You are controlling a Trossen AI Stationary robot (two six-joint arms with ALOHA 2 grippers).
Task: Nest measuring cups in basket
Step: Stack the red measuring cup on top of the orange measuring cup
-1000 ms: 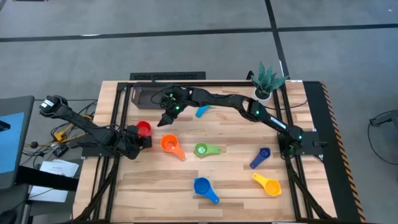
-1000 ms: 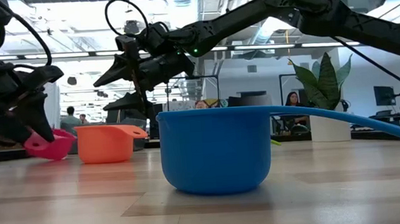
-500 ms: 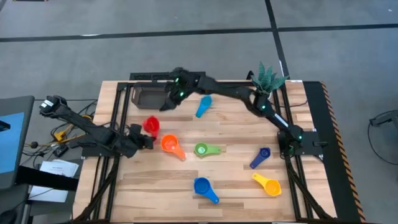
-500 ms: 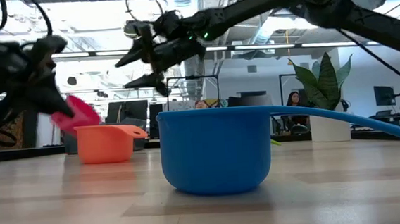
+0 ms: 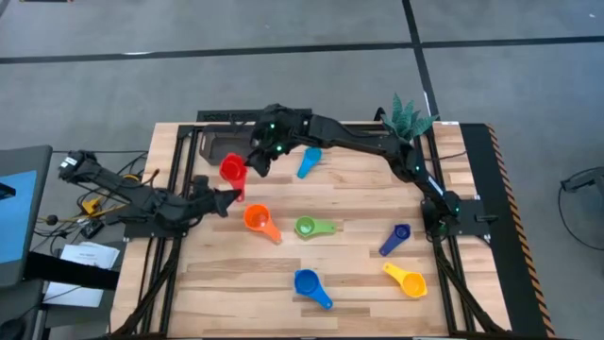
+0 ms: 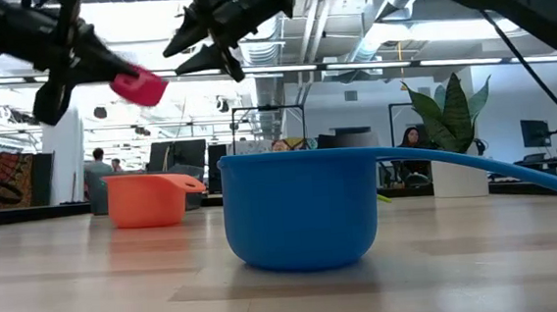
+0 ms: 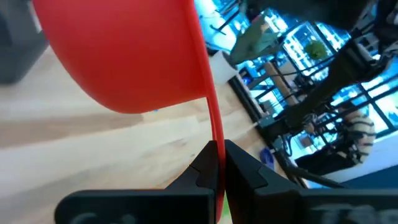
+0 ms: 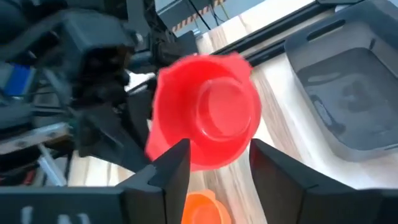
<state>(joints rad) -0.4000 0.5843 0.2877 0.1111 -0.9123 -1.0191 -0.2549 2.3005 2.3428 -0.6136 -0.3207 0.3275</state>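
Handover step in hand. Left gripper point(image 5: 227, 196) pinches the red cup point(image 5: 232, 170) by its handle, aloft beside the basket point(image 5: 226, 144). Right gripper point(image 5: 257, 162) faces it, fingers spread. Next: right grasps the cup, left releases.

Red cup point(image 5: 232, 170) now aloft.

The red cup point(image 5: 232, 170) is lifted above the desk, held by its flat handle, just in front of the dark grey basket point(image 5: 229, 145). The basket looks empty. On the wood lie the orange cup point(image 5: 257, 219), the green cup point(image 5: 308, 227), the light blue cup point(image 5: 308, 161), the dark blue cup point(image 5: 396, 236), the blue cup point(image 5: 308, 283) and the yellow cup point(image 5: 406, 279), all apart.
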